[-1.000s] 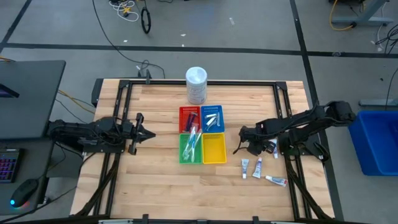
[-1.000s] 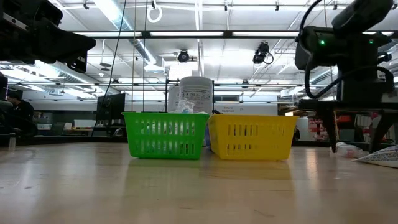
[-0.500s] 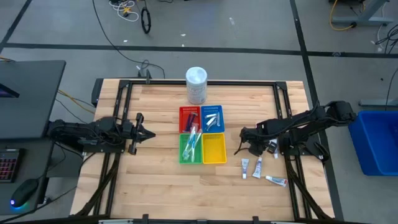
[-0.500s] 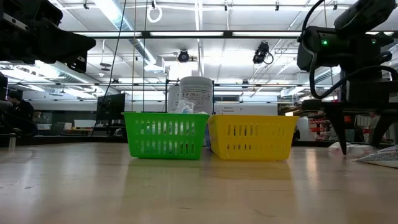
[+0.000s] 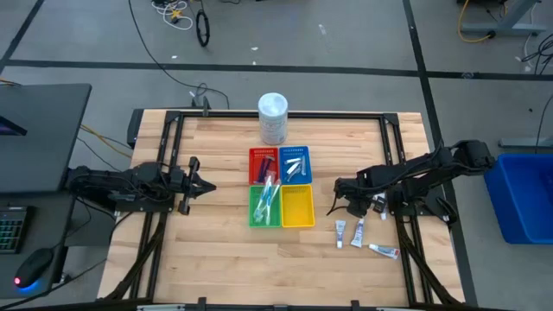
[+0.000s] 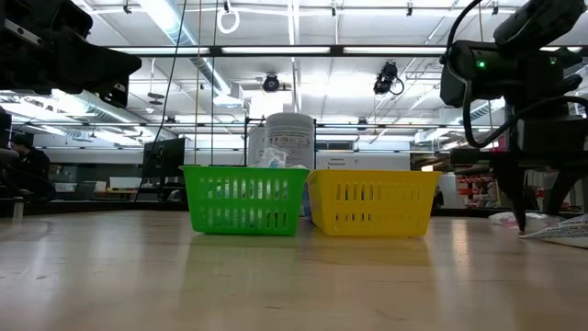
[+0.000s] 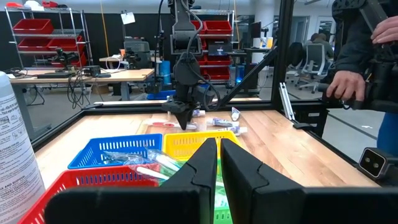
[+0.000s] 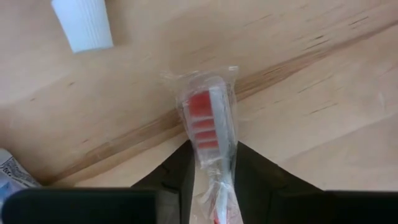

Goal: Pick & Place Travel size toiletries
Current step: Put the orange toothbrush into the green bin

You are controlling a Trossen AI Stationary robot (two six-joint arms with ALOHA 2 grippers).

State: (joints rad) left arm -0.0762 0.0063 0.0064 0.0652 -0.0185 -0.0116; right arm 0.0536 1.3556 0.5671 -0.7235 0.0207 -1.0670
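A toothbrush with red bristles in a clear wrapper (image 8: 205, 115) lies on the wooden table right of the trays, with my right gripper (image 8: 214, 177) over it, pointing down and shut on it; in the high view that gripper (image 5: 344, 202) is right of the yellow tray. Three small white squeeze tubes (image 5: 357, 230) lie just nearer. My left gripper (image 5: 207, 185) hovers level at the table's left, shut on nothing (image 7: 217, 155). Other toiletries lie in the red (image 5: 263, 161), blue (image 5: 295, 161) and green (image 5: 264, 206) trays. My right gripper pinches the wrapped toothbrush between its two fingers, just behind the bristle head (image 8: 216, 163). The fingers come from above, pointing down, and lie across the brush. The toothbrush lies flat on the table, its head sticking out past the fingers.
The yellow tray (image 5: 298, 207) stands beside the green one. A tall white tub (image 5: 273, 118) stands behind the trays. A tube's white cap (image 8: 81, 25) and a sachet's corner (image 8: 9, 171) lie close to the toothbrush. A person stands beyond the table's near side.
My right gripper has stayed in place over the toothbrush, and its fingers have drawn together from wide open to close on either side of it. The toothbrush still lies on the table.
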